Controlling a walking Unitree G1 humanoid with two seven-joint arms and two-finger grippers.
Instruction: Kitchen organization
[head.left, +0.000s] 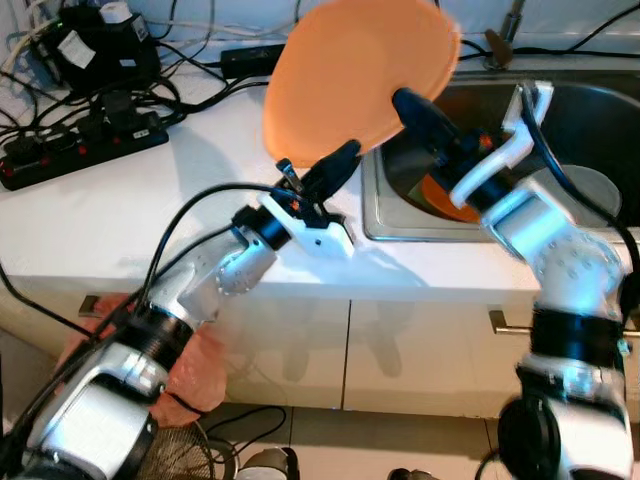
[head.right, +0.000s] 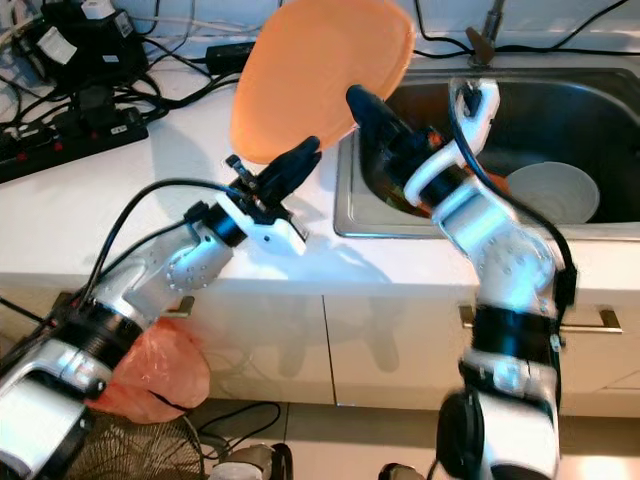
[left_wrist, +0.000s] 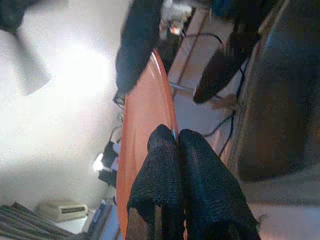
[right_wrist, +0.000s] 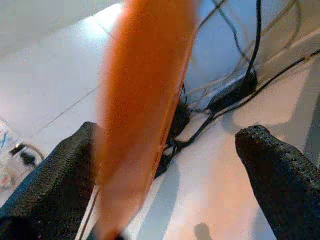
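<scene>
Your left gripper (head.left: 335, 165) was clamped on the lower rim of the orange plate (head.left: 355, 75); in the left wrist view its two black fingers (left_wrist: 160, 180) were pressed together with the plate's thin edge caught between them. Your right gripper (right_wrist: 165, 165) stood spread wide at the plate's right-hand rim: in the right wrist view one finger (right_wrist: 55, 175) lay against the plate's face while the other finger (right_wrist: 282, 175) stood well apart from it, touching nothing.

You held the plate tilted up on edge in the air, above the white counter (head.left: 130, 220) and just left of the sink (head.right: 560, 100). The plate touched neither surface.

Inside the steel sink lay a white bowl (head.right: 552, 190), and a second orange dish (head.left: 445, 195) sat partly hidden behind your right forearm. The faucet (head.right: 488, 30) rose at the sink's far edge.

On the far left of the counter lay a black power strip (head.left: 80, 150) with a tangle of cables (head.left: 190, 55). Below the counter were white cabinet doors (head.left: 420, 350), and an orange plastic bag (head.right: 155, 365) hung beside your left arm.
</scene>
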